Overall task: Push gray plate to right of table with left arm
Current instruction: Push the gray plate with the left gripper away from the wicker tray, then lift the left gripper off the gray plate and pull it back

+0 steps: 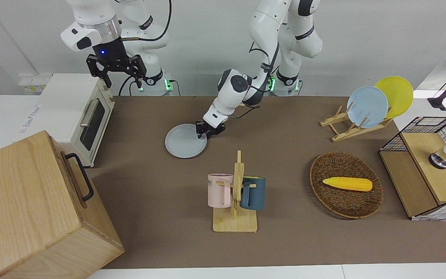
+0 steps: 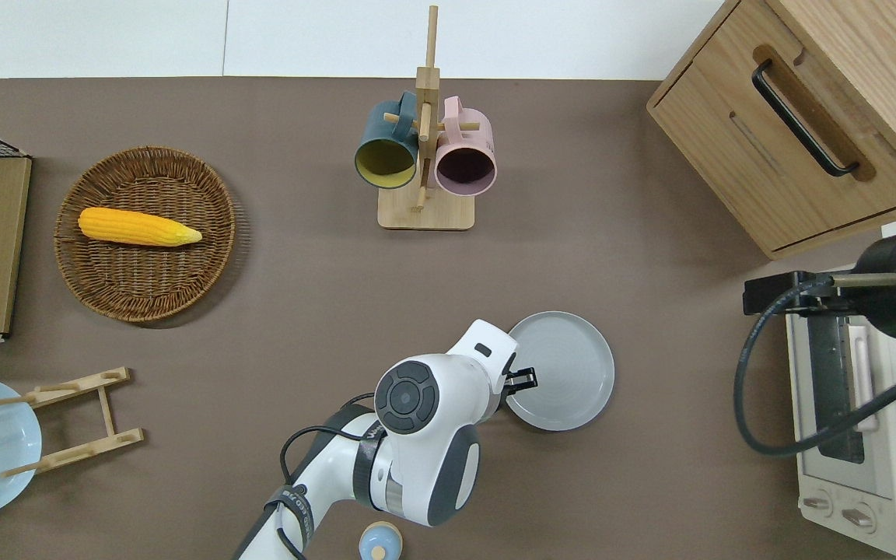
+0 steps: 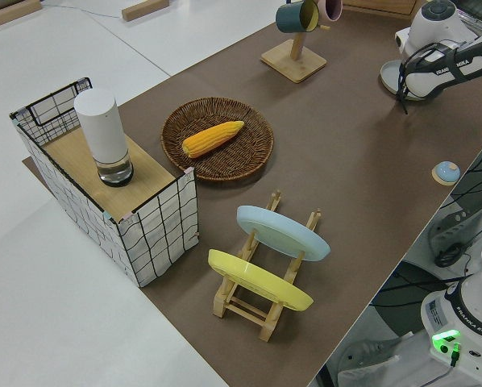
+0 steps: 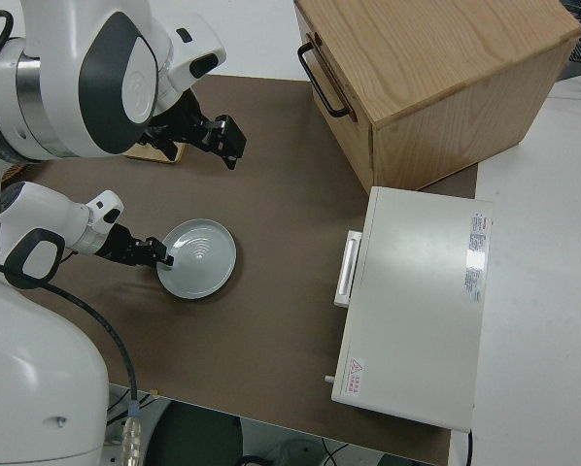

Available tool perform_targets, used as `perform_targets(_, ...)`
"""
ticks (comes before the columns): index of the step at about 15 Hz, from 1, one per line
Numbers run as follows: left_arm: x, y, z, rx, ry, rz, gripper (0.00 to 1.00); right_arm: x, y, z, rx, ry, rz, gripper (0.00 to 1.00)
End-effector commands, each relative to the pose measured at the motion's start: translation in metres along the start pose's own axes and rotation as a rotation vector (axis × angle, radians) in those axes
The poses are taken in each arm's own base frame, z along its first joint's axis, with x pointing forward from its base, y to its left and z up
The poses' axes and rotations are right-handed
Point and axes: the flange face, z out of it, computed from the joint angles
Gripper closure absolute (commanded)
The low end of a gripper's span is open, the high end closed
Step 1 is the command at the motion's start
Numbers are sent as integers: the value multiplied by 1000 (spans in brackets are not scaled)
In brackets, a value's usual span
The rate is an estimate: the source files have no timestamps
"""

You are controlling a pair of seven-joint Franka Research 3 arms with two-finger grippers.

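Pushing is under way on the round pale gray-blue plate with a low raised rim (image 2: 561, 370), which lies flat on the matte brown tabletop with white borders (image 2: 300, 311), roughly midway along its length and closer to the robots' edge than to the opposite edge. The white jointed left arm (image 2: 417, 435) reaches low across the surface, and its small black gripper (image 2: 523, 379) sits at the plate's rim on the side facing the left arm's end of the tabletop, its tips apparently overlapping that rim. The fingers are opening, with nothing between them (contact is by pressing, not by grasping).

For a clean push, keep the fingertips low against the rim so they do not ride up onto the plate, and keep the line of force through the plate's centre; an off-centre push is likely to spin it away from the tips. Drive steadily toward the right arm's end of the tabletop.

Bare brown surface lies between the plate and the white toaster oven (image 2: 856, 435) at that end. The oak cabinet with a black handle (image 2: 798, 124) occupies the corner farther from the robots, and the wooden mug stand with a teal and a pink mug (image 2: 425, 155) stands well apart, near the edge opposite the robots. The right arm is parked.
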Motion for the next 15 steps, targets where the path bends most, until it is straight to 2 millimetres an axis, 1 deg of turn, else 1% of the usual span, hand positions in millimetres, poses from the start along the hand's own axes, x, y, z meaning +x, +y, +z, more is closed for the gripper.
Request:
perform_targets(1,3,-3,-22,-13,-44,-29,30,0,-1,-1,-2,-7,-3,5)
perform_targets(3,3,-2,-41,-18,-72,-26,21,0,-1,-1,-2,-7,-3,5)
perform_targets(6,4,-7,-50,-15,-79,-19,15,0,-1,-1,-2,-7,-3,5)
perform_targets(7,6,-10,-51,-11,-77,-16,11,0,-1,-1,-2,-7,-3,5)
perform_targets(9,13,-17,-61,2,-90,-9,9,0,-1,-1,-2,-7,-4,5)
perform_targets(12,31,-35,-90,36,-103,4,7,0,-1,-1,-2,-7,-3,5)
perform_targets(15,47,-56,-132,74,-107,11,7,0,-1,-1,-2,-7,-3,5)
